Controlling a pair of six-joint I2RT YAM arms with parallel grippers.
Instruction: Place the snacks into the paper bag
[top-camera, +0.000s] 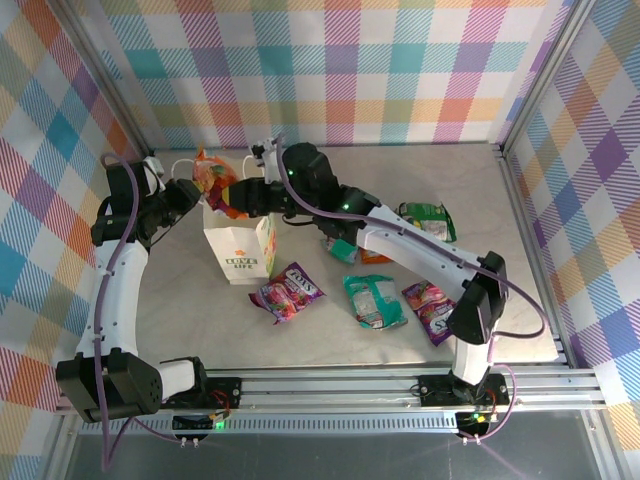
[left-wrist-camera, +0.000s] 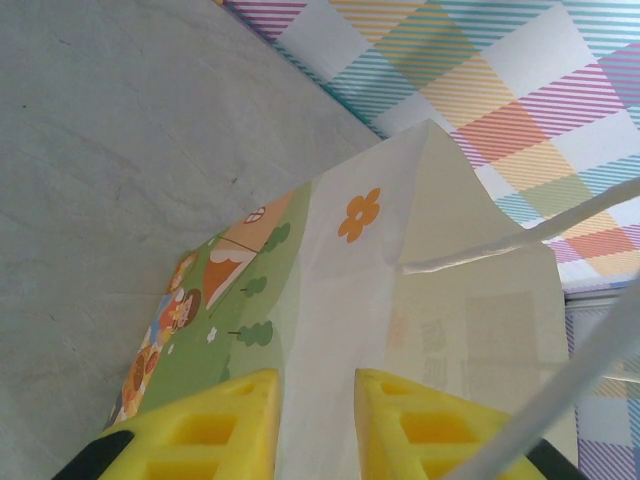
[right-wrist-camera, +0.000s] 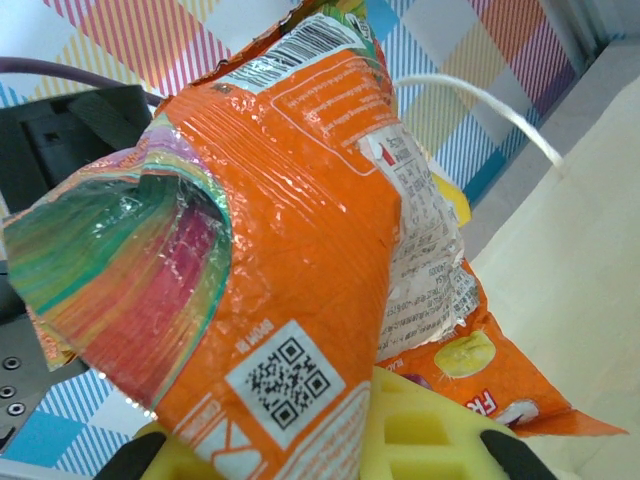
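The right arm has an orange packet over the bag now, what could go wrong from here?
One: the orange packet is crumpled and spread wide in the right gripper, so it could catch on the cord handle or rim of the paper bag instead of dropping in. Two: the left gripper isn't holding the bag, so a downward push might tip or crumple it.

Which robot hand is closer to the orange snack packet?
Right. The right gripper is clamped on the orange packet at the mouth of the bag. The left gripper hovers near the bag's rim beside it.
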